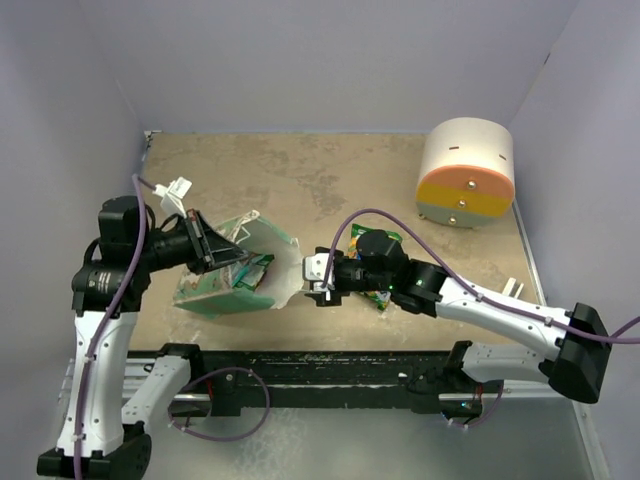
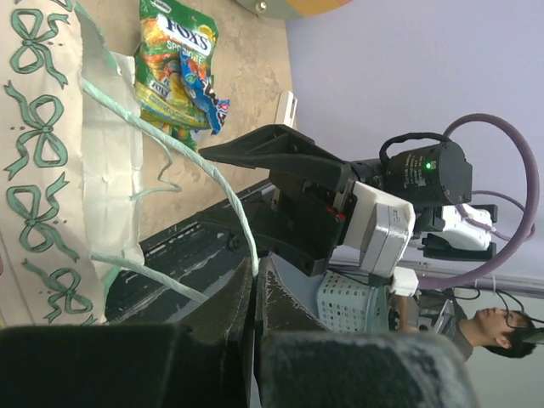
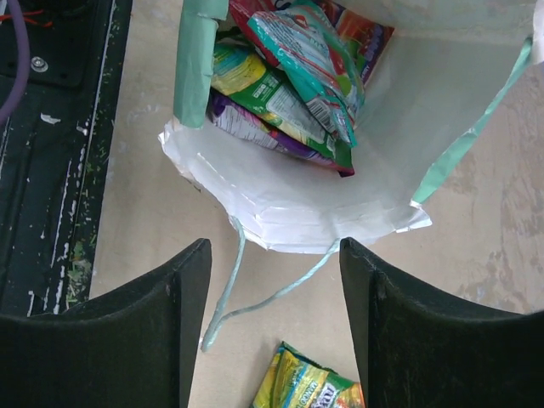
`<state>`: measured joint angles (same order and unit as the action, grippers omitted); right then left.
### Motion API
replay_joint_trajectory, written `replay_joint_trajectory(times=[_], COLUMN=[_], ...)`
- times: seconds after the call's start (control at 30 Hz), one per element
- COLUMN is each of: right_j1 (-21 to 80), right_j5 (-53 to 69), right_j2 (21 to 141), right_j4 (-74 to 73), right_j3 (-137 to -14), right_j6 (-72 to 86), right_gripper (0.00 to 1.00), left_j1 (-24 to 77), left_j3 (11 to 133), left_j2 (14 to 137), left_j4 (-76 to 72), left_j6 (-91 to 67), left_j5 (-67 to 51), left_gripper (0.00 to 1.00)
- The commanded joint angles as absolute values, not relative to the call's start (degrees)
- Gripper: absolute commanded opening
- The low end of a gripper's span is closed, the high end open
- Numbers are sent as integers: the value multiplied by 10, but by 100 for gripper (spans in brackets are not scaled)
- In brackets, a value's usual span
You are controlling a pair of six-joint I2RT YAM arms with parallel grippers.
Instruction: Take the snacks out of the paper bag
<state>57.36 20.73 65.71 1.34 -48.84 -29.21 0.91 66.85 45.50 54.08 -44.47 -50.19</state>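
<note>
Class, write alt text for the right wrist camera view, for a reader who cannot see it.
A mint-green paper bag hangs tilted above the table with its mouth open toward the camera, holding teal, yellow-green, purple and red snacks. The open right gripper faces that mouth; a string handle hangs between its fingers, and one loose yellow-green packet lies on the table below.

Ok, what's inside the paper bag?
Inside the paper bag lie a teal packet on top, a yellow-green packet and a purple packet beneath, a red packet behind. Anything under them is covered.
</note>
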Motion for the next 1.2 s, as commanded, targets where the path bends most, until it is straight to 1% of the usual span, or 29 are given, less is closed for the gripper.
replay_joint_trajectory(times=[0.0,0.1,0.2,0.33,0.47,0.57,0.73,0.83,1.0,1.17], right_j1=[575,575,575,583,600,615,625,635,676,723], right_j5=[229,227,224,224,227,213,159,155,151,137], right_j2=[657,647,638,627,606,595,622,671,744,822], right_j4=[47,63,62,78,120,172,287,314,374,399], right_j3=[-507,-483,-463,-433,-385,-345,-303,-314,-334,-384], right_j6=[-314,-299,-292,-268,-225,-188,-122,-125,-126,-128], right_gripper=[64,63,62,57,53,51,44,41,41,40], left_j1=[88,228,337,426,493,514,515,515,515,515], left_j3=[691,694,715,725,740,743,709,700,734,730], left_j2=[477,509,548,581,594,580,517,494,462,443], left_j4=[493,466,458,414,424,470,515,548,622,633], left_j6=[-487,-526,-539,-566,-564,-564,-591,-607,-623,-645], left_j5=[-446,-344,-256,-193,-142,-109,-83,-68,-12,-3], left_gripper=[0,0,0,0,0,0,0,0,0,0])
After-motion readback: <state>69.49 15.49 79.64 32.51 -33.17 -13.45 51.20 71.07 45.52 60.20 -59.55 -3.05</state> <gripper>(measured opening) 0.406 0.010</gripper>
